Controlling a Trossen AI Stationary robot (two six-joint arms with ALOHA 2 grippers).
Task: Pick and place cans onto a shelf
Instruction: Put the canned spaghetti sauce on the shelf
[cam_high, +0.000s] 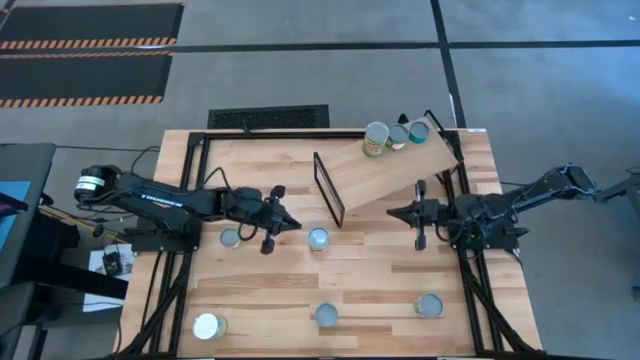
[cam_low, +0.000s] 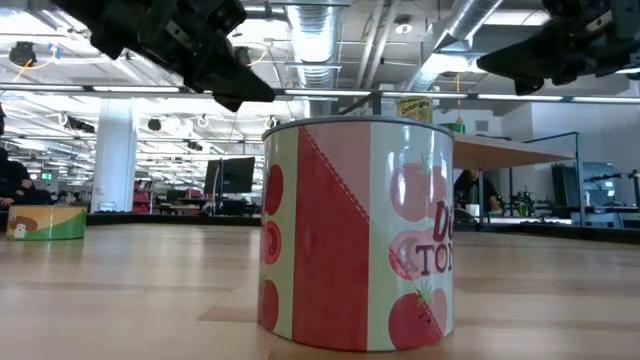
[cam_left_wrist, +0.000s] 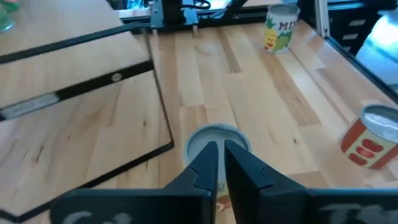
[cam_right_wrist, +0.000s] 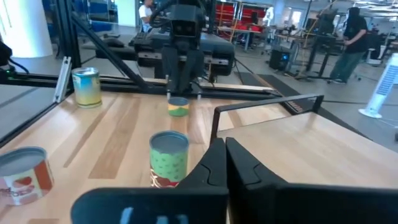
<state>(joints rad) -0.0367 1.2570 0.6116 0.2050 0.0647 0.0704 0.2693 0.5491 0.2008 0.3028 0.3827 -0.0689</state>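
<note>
The shelf (cam_high: 400, 172), a slanted light-wood board with a black frame (cam_high: 328, 188) at its lower end, carries three cans (cam_high: 397, 135) at its far end. Several more cans stand upright on the table: one (cam_high: 318, 238) near the frame, one (cam_high: 231, 238) under my left arm, and three along the near edge (cam_high: 326, 315), (cam_high: 429, 305), (cam_high: 207, 326). My left gripper (cam_high: 292, 222) hovers shut just left of the middle can (cam_left_wrist: 214, 138), above it and clear of it. My right gripper (cam_high: 392, 212) is shut beside the shelf's near edge and holds nothing.
A black metal frame (cam_high: 190, 140) rims the tabletop. A red tomato can (cam_low: 355, 235) stands close to the near edge. The bare wood between the middle can and the near row is free room (cam_high: 370, 265).
</note>
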